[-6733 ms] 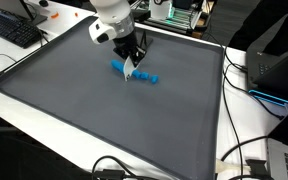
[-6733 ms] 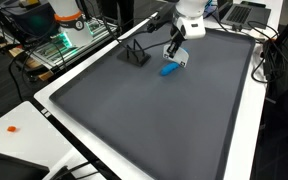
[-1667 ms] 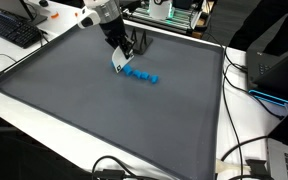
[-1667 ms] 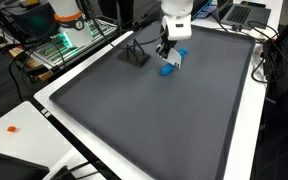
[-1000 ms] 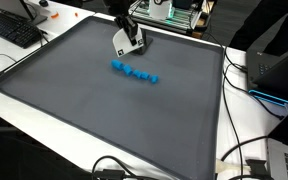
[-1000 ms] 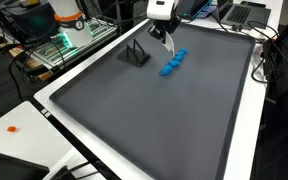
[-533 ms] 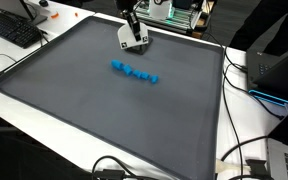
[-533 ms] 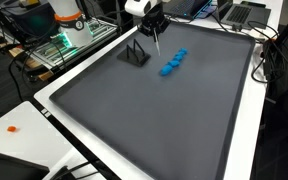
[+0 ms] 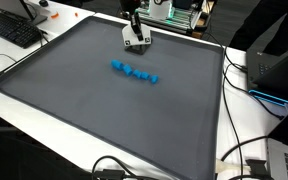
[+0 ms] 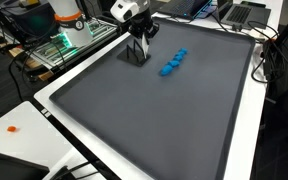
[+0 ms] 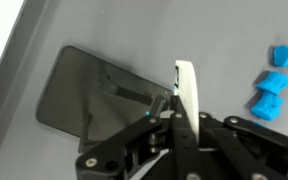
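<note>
My gripper [image 11: 180, 112] is shut on a thin white flat piece [image 11: 186, 88] that stands on edge between the fingers. Right below it lies a small black stand [image 11: 79, 100] with a flat base and wire uprights. In both exterior views the gripper [image 9: 135, 38] [image 10: 141, 33] hangs over the stand [image 10: 134, 58] near the far edge of the grey mat [image 9: 104, 110]. A short row of blue pieces [image 9: 135, 72] [image 10: 172, 63] [image 11: 272, 85] lies on the mat apart from the gripper.
The mat has a raised dark grey border [image 10: 74, 75]. A keyboard [image 9: 12, 30] and cables [image 9: 239, 160] lie beyond the mat. Electronics with green lights [image 10: 64, 42] sit on a shelf beside the table. A small orange object [image 10: 13, 128] rests on the white surface.
The gripper has carried the white piece away from the blue pieces toward the mat's far edge and now hangs over the black stand. The blue pieces have stayed in their row.
</note>
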You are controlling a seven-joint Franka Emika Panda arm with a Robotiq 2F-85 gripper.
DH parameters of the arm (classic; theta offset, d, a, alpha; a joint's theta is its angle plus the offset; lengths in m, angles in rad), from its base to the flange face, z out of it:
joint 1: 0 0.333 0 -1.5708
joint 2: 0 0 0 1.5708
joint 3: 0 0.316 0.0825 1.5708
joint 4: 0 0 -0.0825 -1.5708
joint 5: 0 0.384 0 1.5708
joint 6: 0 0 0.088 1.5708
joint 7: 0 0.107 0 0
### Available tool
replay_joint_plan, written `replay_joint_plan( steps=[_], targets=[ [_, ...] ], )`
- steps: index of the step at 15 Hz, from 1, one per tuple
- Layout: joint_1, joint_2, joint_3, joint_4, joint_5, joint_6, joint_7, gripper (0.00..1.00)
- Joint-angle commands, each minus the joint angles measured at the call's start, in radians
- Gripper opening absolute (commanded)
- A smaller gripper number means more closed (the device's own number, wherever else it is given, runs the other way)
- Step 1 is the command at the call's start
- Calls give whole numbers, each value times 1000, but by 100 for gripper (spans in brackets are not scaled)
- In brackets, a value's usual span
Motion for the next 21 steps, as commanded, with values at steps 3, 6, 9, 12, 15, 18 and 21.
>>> replay_joint_plan(
  steps=[3, 6, 9, 12, 15, 18, 21],
  targets=[
    [8, -3, -3, -56, 131, 94, 22, 1],
    [11, 16, -1, -65, 167, 139, 30, 1],
    [13, 31, 0, -74, 173, 176, 54, 1],
    [14, 46, 0, -81, 170, 206, 83, 1],
    [17, 54, 2, -85, 179, 227, 100, 1],
    [23, 58, 7, -86, 199, 255, 103, 1],
    [29, 76, 7, -86, 200, 264, 117, 1]
  ],
)
